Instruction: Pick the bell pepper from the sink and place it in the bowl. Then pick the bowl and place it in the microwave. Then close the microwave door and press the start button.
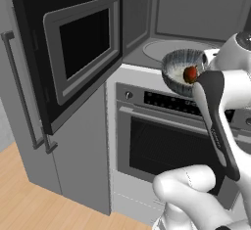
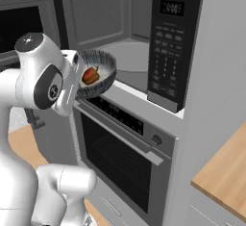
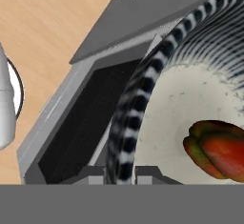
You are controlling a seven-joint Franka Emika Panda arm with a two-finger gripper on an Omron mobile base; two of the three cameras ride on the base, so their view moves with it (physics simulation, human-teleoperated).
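Note:
The dark patterned bowl (image 1: 175,70) (image 2: 106,69) hangs tilted just outside the open microwave (image 1: 196,13) (image 2: 115,32), above the oven's top edge. My gripper (image 3: 119,175) is shut on the bowl's striped rim (image 3: 133,108), one finger (image 3: 93,173) outside and the other finger (image 3: 151,174) inside. The red-orange bell pepper (image 1: 190,74) (image 2: 90,76) (image 3: 217,149) lies inside the bowl on its pale speckled floor. The microwave door (image 1: 68,48) stands swung wide open to the left. The round glass turntable (image 1: 166,48) is bare. The sink is out of view.
The microwave's control panel (image 2: 168,42) is on its right side. A built-in oven (image 1: 162,141) (image 2: 120,148) with a bar handle sits directly below. A tall grey cabinet with a long handle (image 1: 19,92) stands left, behind the open door. A wooden counter (image 2: 226,172) lies at right.

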